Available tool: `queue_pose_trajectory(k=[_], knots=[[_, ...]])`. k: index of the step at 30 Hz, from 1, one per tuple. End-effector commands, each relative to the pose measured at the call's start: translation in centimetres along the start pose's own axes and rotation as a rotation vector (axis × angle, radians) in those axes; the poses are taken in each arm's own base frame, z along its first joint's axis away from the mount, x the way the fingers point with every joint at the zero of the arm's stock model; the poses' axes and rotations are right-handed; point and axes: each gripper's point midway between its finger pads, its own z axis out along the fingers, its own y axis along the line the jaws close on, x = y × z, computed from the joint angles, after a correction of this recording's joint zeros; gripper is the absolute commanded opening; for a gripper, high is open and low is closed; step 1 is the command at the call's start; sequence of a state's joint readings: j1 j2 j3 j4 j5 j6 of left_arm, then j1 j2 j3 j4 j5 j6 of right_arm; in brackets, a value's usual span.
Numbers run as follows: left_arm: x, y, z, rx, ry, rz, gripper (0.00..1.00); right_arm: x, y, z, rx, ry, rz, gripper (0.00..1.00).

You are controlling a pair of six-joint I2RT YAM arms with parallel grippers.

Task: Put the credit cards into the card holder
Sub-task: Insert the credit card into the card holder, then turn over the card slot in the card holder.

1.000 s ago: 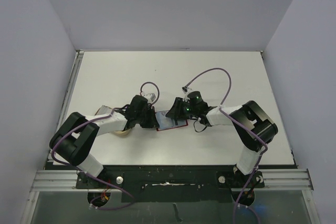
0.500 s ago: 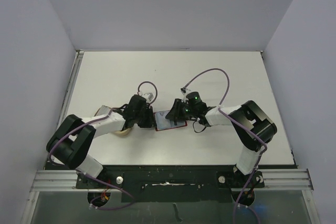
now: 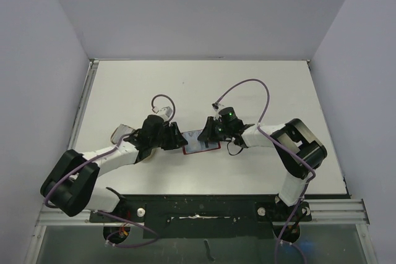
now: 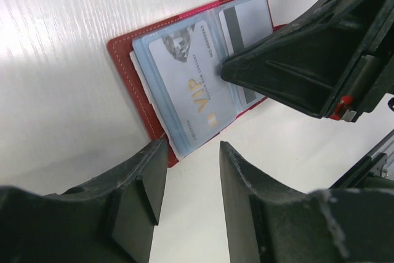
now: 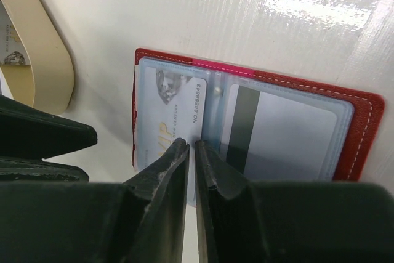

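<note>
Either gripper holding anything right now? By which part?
Left gripper: open, nothing held. Right gripper: jaws almost closed, tips on the clear sleeve of the card holder at its middle; a pinch cannot be told.

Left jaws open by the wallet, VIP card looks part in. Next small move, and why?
Probably nudge the card deeper with the left jaws. Its near end seems to stick out at the wallet's red edge, the left jaws stand open just short of it, and the right jaws, close together, seem to pin the sleeve.

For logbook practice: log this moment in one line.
card holder: open; VIP card: inside; left end effector: open; right end effector: nearly shut
</note>
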State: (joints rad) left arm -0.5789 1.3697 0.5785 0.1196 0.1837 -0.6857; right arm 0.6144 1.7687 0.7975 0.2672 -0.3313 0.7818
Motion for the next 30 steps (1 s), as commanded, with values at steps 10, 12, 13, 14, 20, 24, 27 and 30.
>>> queue_pose_trajectory(k=[10, 12, 13, 14, 20, 24, 27, 30], knots=[[-1.8, -2.5, 1.5, 0.183, -0.084, -0.117, 0.42, -0.1, -0.7, 0.6, 0.021, -0.010, -0.016, 0.06], [-1.9, -2.7, 1.7, 0.195, -0.086, -0.123, 0.42, 0.0, -0.9, 0.6, 0.025, -0.007, -0.012, 0.06], [-1.8, -2.6, 1.8, 0.193, -0.085, -0.127, 0.42, 0.0, -0.9, 0.6, 0.027, -0.007, -0.012, 0.06], [-1.9, -2.6, 1.9, 0.195, -0.086, -0.128, 0.42, 0.1, -1.0, 0.6, 0.027, -0.005, -0.010, 0.06], [-1.6, -1.6, 2.6, 0.153, -0.085, -0.143, 0.42, 0.3, -1.0, 0.7, 0.024, -0.003, -0.003, 0.05], [-1.3, -1.0, 3.0, 0.134, -0.077, -0.149, 0.42, 0.3, -1.1, 0.6, 0.023, -0.008, -0.004, 0.05], [-1.1, -0.8, 3.3, 0.125, -0.070, -0.157, 0.42, 0.4, -1.1, 0.6, 0.022, -0.004, -0.001, 0.05], [-1.0, -0.6, 3.5, 0.115, -0.069, -0.163, 0.42, 0.4, -1.1, 0.7, 0.021, -0.005, 0.000, 0.05]])
